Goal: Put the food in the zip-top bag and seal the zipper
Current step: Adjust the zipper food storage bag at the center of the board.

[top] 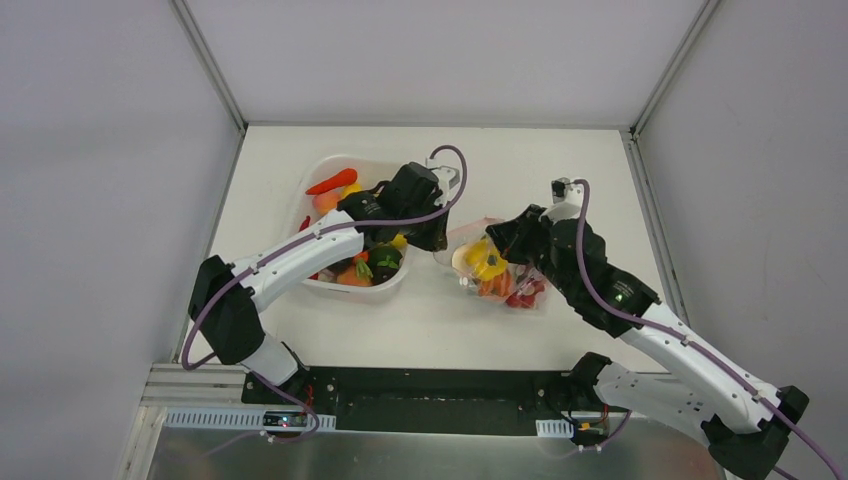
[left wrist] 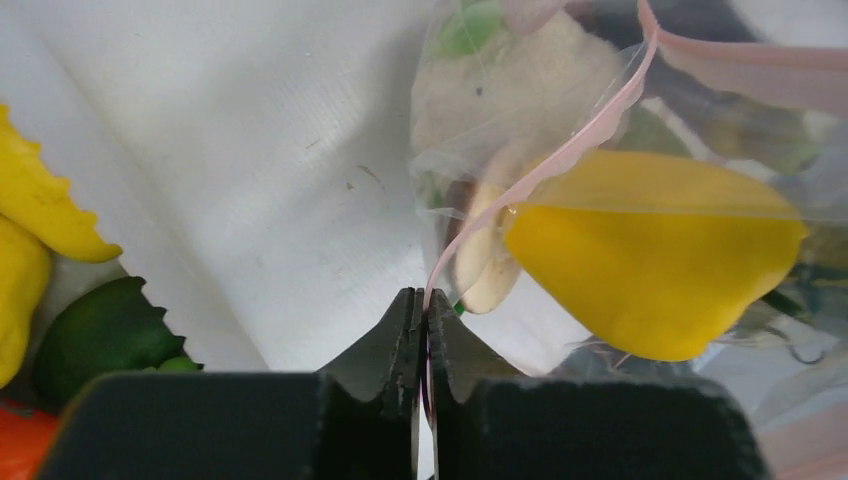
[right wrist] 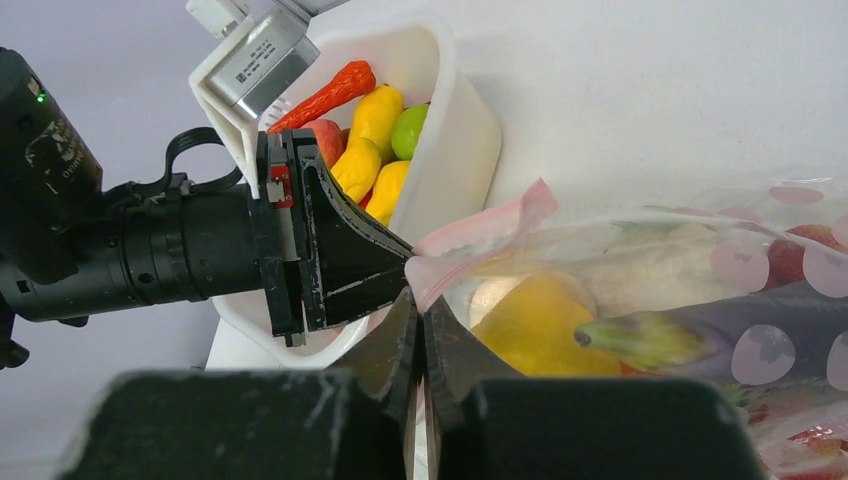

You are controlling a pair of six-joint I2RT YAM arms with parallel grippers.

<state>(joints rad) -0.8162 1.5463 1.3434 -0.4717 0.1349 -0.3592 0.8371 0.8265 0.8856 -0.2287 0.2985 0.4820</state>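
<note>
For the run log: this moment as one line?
left tool: shut on zipper | right tool: shut on zip-top bag | yellow food: inside bag | zipper: unsealed

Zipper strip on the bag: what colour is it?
Pink; the zipper shows best in the left wrist view.

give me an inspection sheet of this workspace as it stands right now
surface: white table, carrying only the tub and bag
job's things: clear crinkly zip-top bag lies right of the tub, holding a yellow toy pepper and other pieces; its pink zipper strip looks partly unsealed; more glossy toy food sits in the white rectangular plastic tub
clutter: nothing seen
grippers: left end effector shut on the pink zipper strip; right end effector shut on the same strip, apart from the left
cables: purple cables run along both arms, off the bag
surroundings: pale enclosure walls with metal posts
</note>
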